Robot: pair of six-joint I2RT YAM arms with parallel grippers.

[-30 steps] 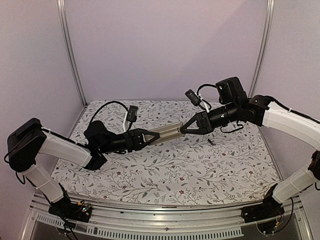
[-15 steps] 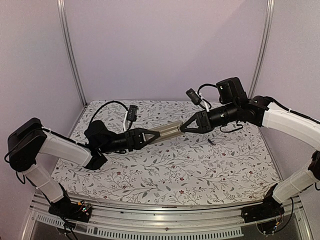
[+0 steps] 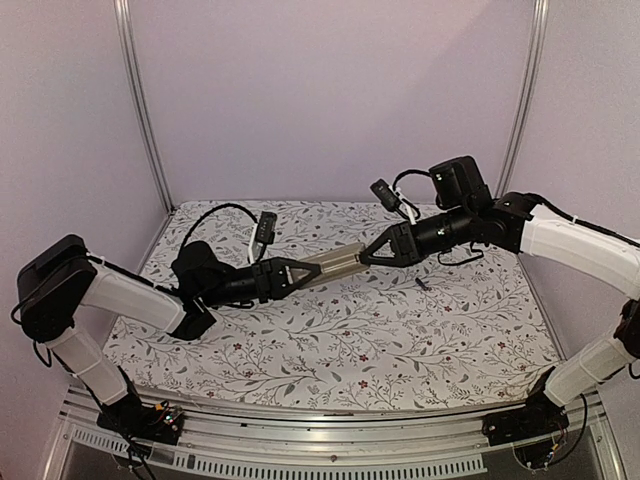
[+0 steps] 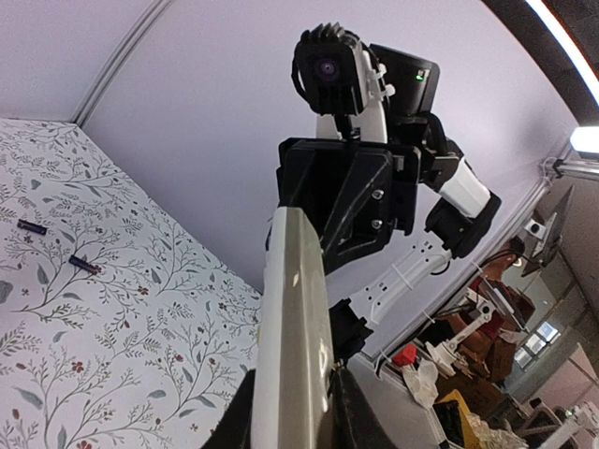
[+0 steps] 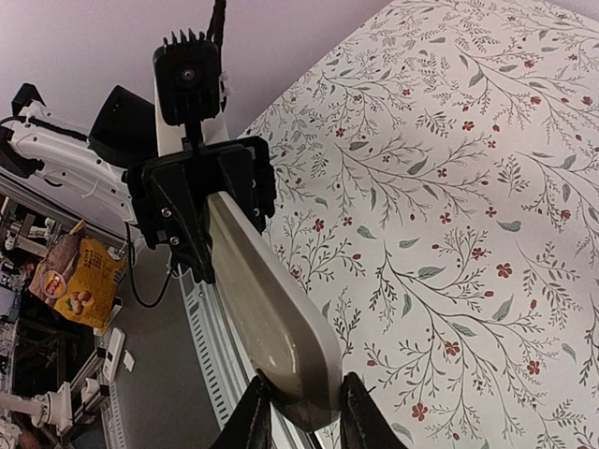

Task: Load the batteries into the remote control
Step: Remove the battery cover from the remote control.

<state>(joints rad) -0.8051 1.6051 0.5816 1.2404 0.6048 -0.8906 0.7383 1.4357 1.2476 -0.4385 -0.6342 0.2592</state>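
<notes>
**Both arms holding the remote above the worktop; batteries not yet loaded.**

Nearest the arm bases, the left end effector is closed narrow on one short end of the remote. Its fingers pinch the broad faces. You see the remote held clear of the worktop, touching nothing but the two end effectors. Its long axis runs left to right across the middle of the scene, rising a little toward the right. The tan-grey back faces the overhead camera. No view shows whether the battery recess is uncovered.

At the far end of that axis the right end effector is likewise closed narrow on the other short end. The remote therefore bridges the two arms like a beam.

Farther off, down on the worktop, lie the first battery and the second battery. In the left wrist view they are two slim dark cylinders lying flat, near each other but apart, with roughly parallel axes. In the overhead view only a small dark mark shows, under the right arm's wrist.

Note the relation that governs the coming move. The batteries lie below the remote and toward its right-hand end, so the right arm is judged the nearer. You would probably free that end effector and lower it to close across a battery's short axis, while the left one alone carries the remote.
</notes>
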